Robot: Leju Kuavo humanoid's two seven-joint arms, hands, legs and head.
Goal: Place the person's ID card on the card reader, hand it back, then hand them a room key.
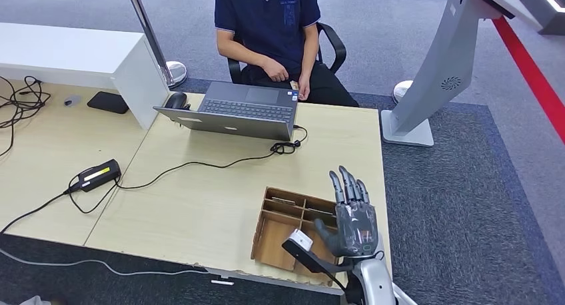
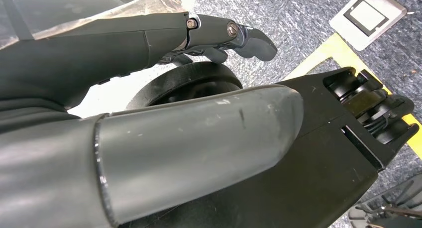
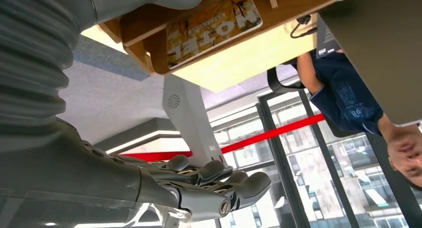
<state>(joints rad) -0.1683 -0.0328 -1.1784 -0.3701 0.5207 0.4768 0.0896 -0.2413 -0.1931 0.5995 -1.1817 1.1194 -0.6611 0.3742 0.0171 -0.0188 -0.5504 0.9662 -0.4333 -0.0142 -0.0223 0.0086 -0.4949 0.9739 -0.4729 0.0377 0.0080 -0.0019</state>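
- Your right hand (image 1: pixel 353 215) is raised over the near right corner of the table (image 1: pixel 200 198), fingers (image 1: pixel 346 184) straight, spread and pointing toward the person (image 1: pixel 270 25); it holds nothing.
- In the right wrist view the same hand (image 3: pixel 199 188) shows its fingers (image 3: pixel 239 183) stretched out side by side with nothing between them.
- Your left hand (image 2: pixel 199 44) hangs beside the robot's body over grey carpet; the fingers (image 2: pixel 249 39) look loosely curled with nothing visible in them, but you cannot tell their state for sure.
- A wooden divided tray (image 1: pixel 276 242) sits at the near edge of the table, just beside and partly under your right hand.
- A room key card (image 3: pixel 214 24) printed "HOTEL" stands upright in one compartment of that tray, seen from the right wrist.
- The person sits in a chair at the far side of the table; their hand (image 1: pixel 303 88) holds a small card (image 1: pixel 294 86) near the laptop (image 1: pixel 233 108), too small to read.
- A black device with a yellow-green label (image 1: pixel 98 175) lies on the left part of the table, its cable running across; you cannot tell whether it is the card reader.
- A mouse (image 1: pixel 176 100) rests just beside the laptop's left end.
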